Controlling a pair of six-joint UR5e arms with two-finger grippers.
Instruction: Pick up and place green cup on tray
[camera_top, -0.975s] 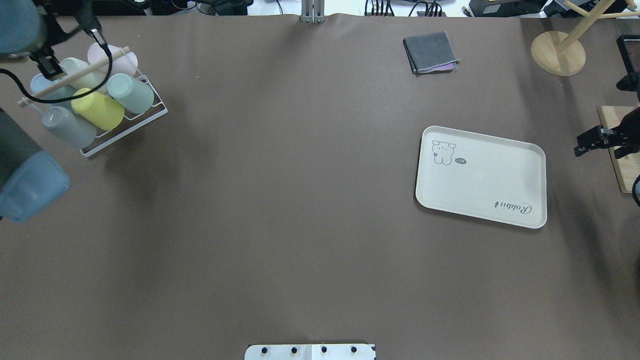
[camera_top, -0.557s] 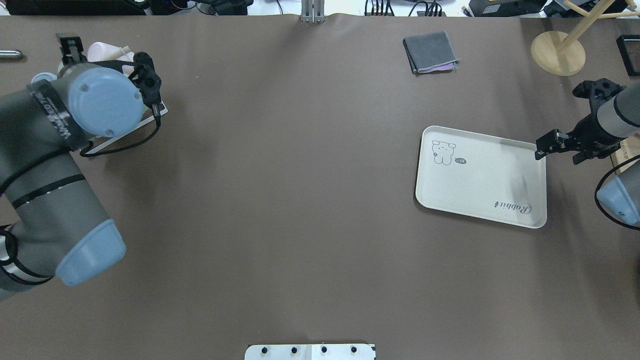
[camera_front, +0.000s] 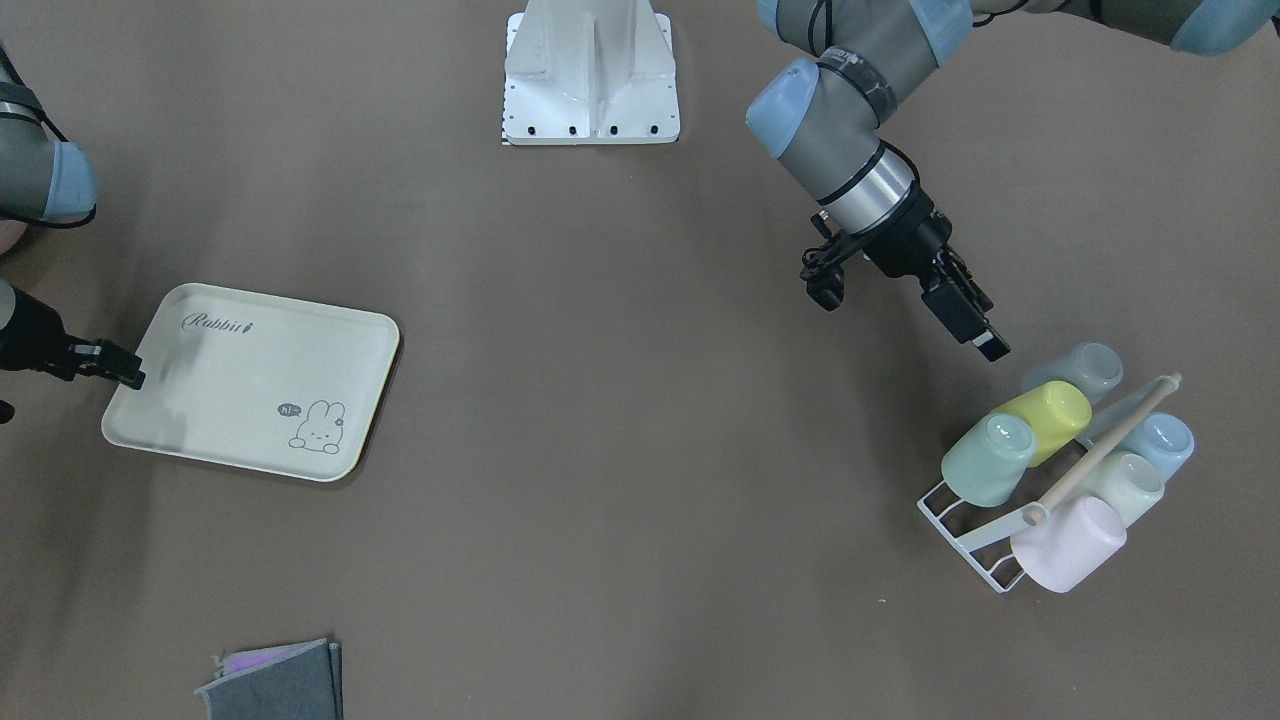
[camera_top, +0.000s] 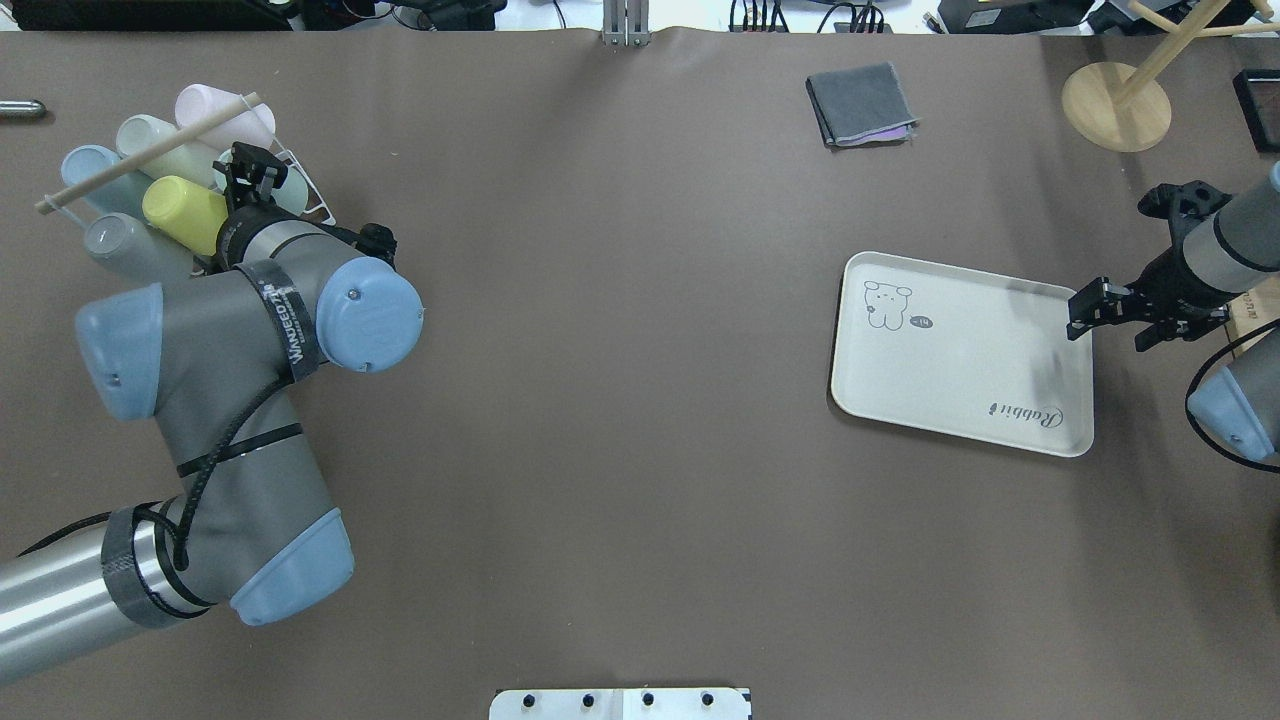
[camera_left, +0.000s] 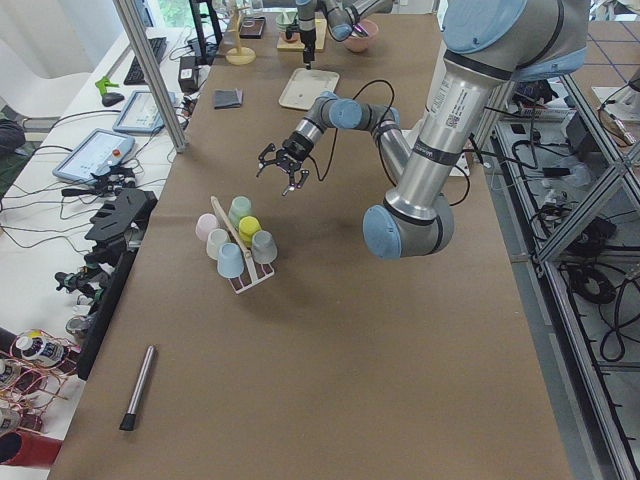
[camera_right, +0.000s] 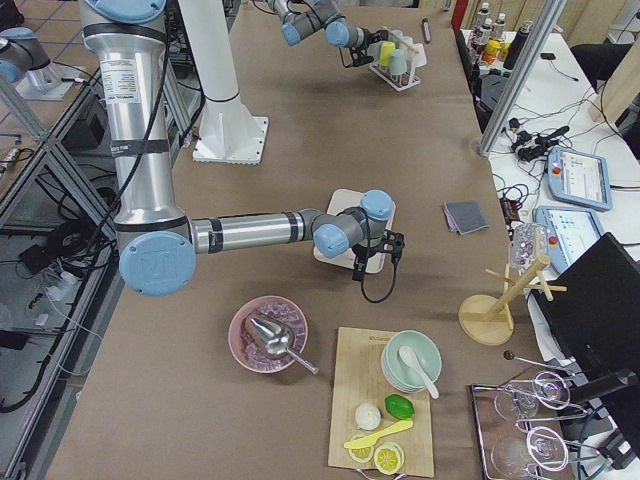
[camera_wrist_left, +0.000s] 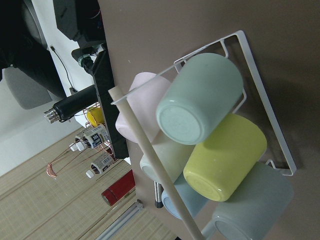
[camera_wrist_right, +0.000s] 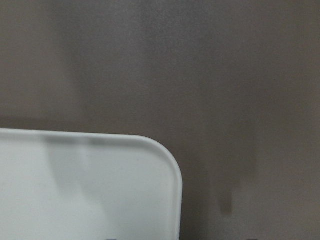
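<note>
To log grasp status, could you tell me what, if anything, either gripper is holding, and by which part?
Nothing is held. The left gripper hovers near the green cup; the right gripper is empty over the tray.

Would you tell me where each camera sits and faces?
Exterior left: table end; left arm nearest.
Exterior right: opposite end; right arm nearest.
Overhead: above the table, looking straight down; both arms.
Front-facing: across the table, facing the robot; left hand beside rack.
Left wrist: facing the green cup; no hand.
Right wrist: over the tray corner; no hand.
Front-facing and overhead share tray and rack.
</note>
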